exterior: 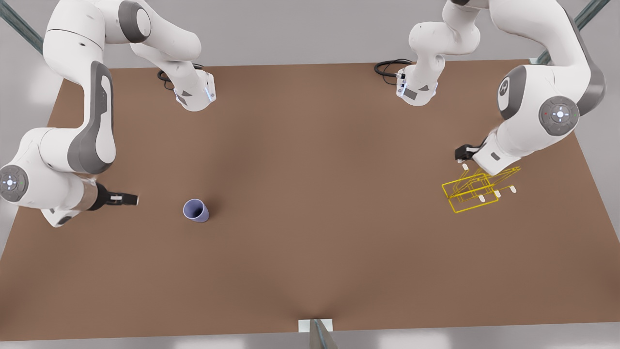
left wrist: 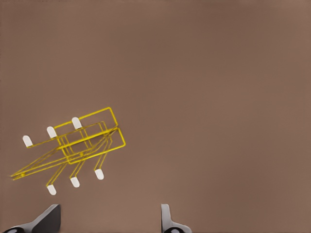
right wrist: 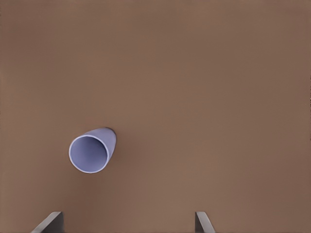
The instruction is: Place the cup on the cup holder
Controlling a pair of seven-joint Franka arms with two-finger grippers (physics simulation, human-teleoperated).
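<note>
The lavender-blue cup (exterior: pixel 195 210) sits on the brown table (exterior: pixel 310 194) at the front view's left, its open rim showing; the right wrist view also shows the cup (right wrist: pixel 91 151). My right gripper (exterior: pixel 127 198) hovers a short way off on the cup's left side in the front view, open (right wrist: pixel 129 218) and holding nothing. The yellow wire cup holder (exterior: pixel 477 190) with white-capped prongs stands at the front view's right. My left gripper (exterior: pixel 460 154) is just above and behind it, open (left wrist: pixel 109 213) and empty, looking down on the cup holder (left wrist: pixel 87 141).
Two arm bases (exterior: pixel 196 92) (exterior: pixel 416 89) with black cables stand at the table's far edge. A metal post (exterior: pixel 317 334) rises at the middle of the near edge. Bare tabletop lies between cup and holder.
</note>
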